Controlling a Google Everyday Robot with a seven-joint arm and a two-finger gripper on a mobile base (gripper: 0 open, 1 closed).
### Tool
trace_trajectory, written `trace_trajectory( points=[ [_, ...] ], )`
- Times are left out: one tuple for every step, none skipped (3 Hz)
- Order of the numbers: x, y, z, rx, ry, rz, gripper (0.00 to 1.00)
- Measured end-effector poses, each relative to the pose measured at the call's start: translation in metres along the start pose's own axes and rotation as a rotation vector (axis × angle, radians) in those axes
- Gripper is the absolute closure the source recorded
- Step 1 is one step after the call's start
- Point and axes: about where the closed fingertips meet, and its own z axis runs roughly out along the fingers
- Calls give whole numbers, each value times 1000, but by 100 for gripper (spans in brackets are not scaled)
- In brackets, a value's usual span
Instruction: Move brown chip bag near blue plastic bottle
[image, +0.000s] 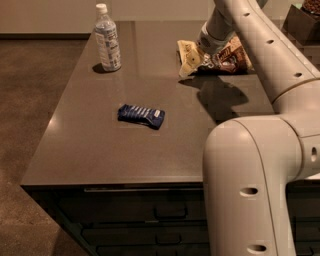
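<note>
The brown chip bag (189, 59) lies at the far right of the dark table (100, 150), with its tan end towards the left and its dark brown middle partly behind my arm. My gripper (206, 49) is down at the bag's left part, right over it. The blue plastic bottle (107, 40) stands upright at the far left corner, well apart from the bag.
A small dark blue striped packet (141, 115) lies mid-table. My own arm and its big white body (250, 190) fill the right foreground. A dark box (302, 20) sits at the far right. Drawers run below the table's front edge.
</note>
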Motion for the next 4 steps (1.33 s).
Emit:
trace_trajectory(
  points=[
    [0, -2, 8, -9, 9, 30, 15],
    [0, 0, 15, -23, 24, 54, 37],
    [-10, 6, 13, -31, 16, 50, 62],
    [-24, 14, 8, -40, 0, 26, 85]
  ],
)
